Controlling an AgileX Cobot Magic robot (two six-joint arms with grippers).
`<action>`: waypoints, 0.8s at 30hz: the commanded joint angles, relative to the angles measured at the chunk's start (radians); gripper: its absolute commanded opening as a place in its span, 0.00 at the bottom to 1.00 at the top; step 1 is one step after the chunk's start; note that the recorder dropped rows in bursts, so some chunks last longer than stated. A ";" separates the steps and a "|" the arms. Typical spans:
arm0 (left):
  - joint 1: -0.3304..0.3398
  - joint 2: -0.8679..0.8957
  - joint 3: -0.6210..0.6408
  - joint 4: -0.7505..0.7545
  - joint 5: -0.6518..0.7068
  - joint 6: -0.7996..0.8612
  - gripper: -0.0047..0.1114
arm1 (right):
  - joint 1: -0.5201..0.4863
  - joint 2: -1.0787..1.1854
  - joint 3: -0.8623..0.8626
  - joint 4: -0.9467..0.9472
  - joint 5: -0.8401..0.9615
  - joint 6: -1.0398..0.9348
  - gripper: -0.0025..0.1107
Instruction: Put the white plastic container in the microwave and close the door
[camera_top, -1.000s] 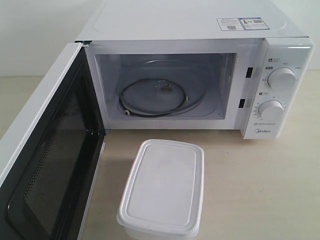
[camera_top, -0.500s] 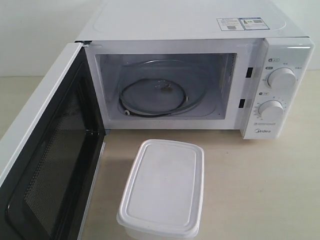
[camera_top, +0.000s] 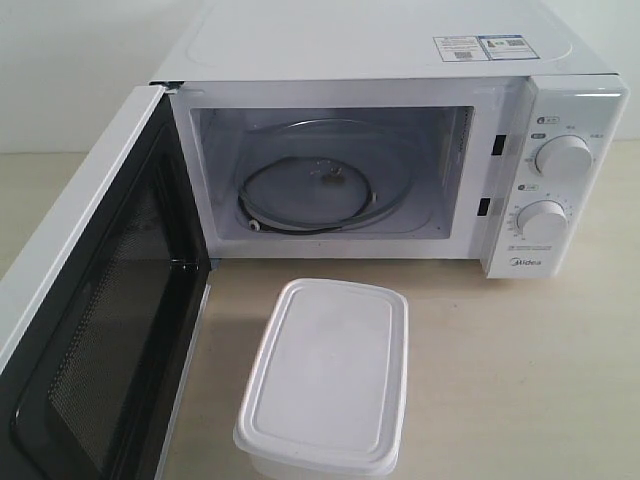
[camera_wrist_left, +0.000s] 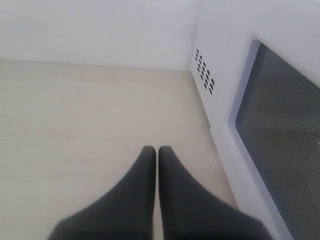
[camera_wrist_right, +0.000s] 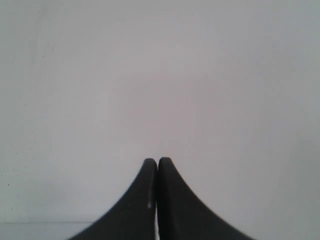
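The white plastic container (camera_top: 325, 375) sits lidded on the table in front of the microwave (camera_top: 400, 60). The door (camera_top: 90, 330) is swung wide open to the left, black mesh inner face showing. A glass turntable (camera_top: 320, 190) lies in the empty cavity. Neither gripper appears in the exterior view. In the left wrist view my left gripper (camera_wrist_left: 157, 151) is shut and empty over the tabletop, beside the door's outer window (camera_wrist_left: 285, 135). My right gripper (camera_wrist_right: 157, 162) is shut and empty, facing a plain white surface.
Two round knobs (camera_top: 562, 158) are on the microwave's right panel. Beige tabletop (camera_top: 520, 380) stretches to the right of the container. Vent holes (camera_wrist_left: 204, 71) mark the microwave's side. A white wall stands behind.
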 joint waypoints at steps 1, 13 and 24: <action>0.002 -0.003 0.004 -0.011 -0.002 -0.007 0.08 | -0.007 0.073 -0.005 -0.050 -0.042 0.027 0.02; 0.002 -0.003 0.004 -0.011 -0.002 -0.007 0.08 | -0.007 0.486 -0.001 -0.640 -0.428 0.283 0.02; 0.002 -0.003 0.004 -0.011 -0.002 -0.007 0.08 | -0.007 0.870 0.145 -0.672 -0.607 0.204 0.02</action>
